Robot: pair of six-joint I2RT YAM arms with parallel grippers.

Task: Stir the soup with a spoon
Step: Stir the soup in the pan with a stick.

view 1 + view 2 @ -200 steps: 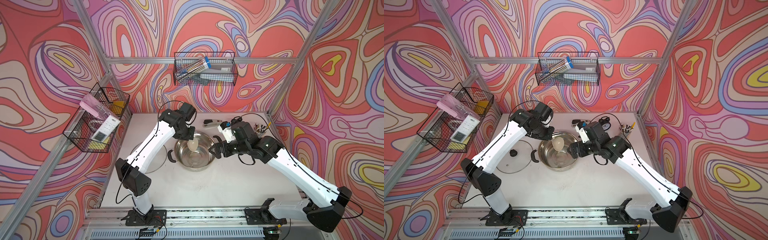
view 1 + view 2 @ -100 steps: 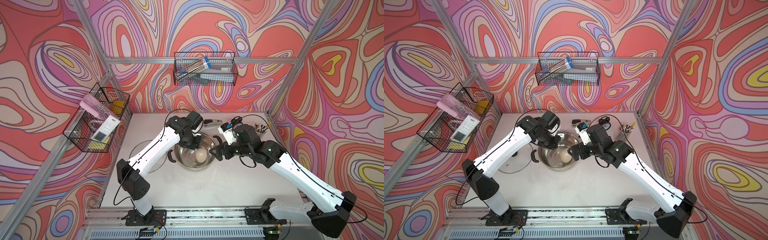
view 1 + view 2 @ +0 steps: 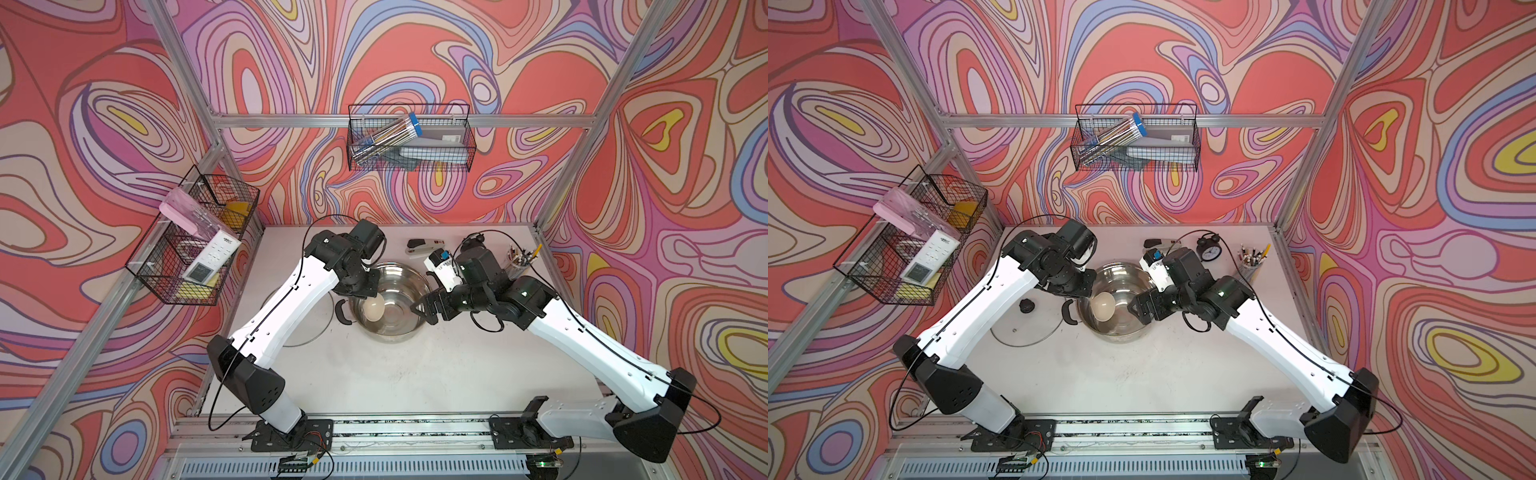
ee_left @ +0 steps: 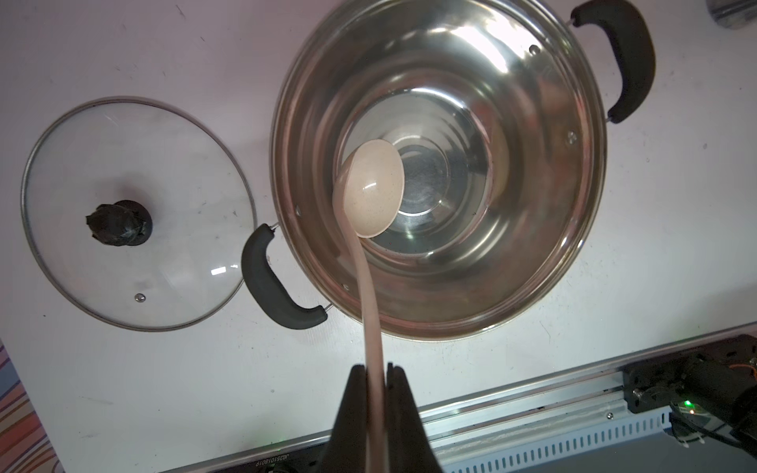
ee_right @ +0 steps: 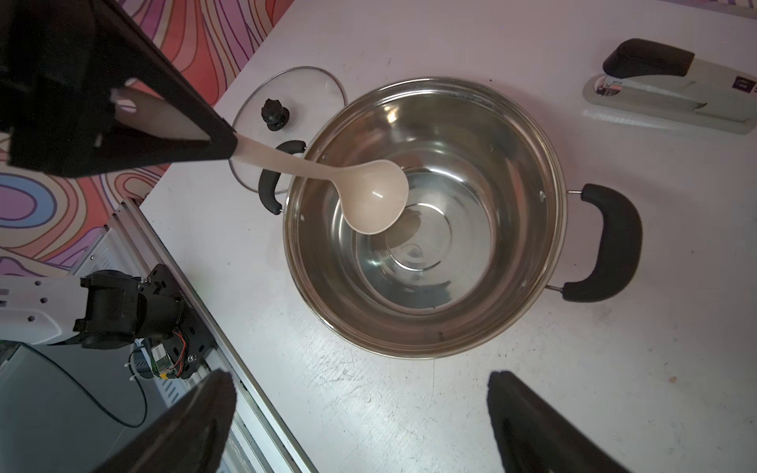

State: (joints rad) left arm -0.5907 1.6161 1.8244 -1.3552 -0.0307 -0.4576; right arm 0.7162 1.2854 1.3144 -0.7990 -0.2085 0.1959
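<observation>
Left wrist view: the cream-beige plastic ladle-shaped spoon (image 4: 370, 192) is seen clamped by its slim handle between the closed jaws of the left end effector (image 4: 375, 368). Its long axis runs straight away from that end effector, over the rim and down into the round stainless-steel pot (image 4: 532, 123). There the deep bowl hangs towards the side nearest the round clear glass lid (image 4: 164, 164).

In both top views the pot is found at the centre of the frame on the white bench (image 3: 374, 374), with the spoon bowl in the left part of its interior. The grip itself is hidden there under the left wrist. The right end effector (image 5: 360, 383) is spread wide and empty, just right of the pot in the frame, so the stirring is judged to fall to the left arm.

Only in the right wrist view is the handle's downward slant shown from the side. Whether the bowl touches the bottom, or any soup lies there, cannot be told.
</observation>
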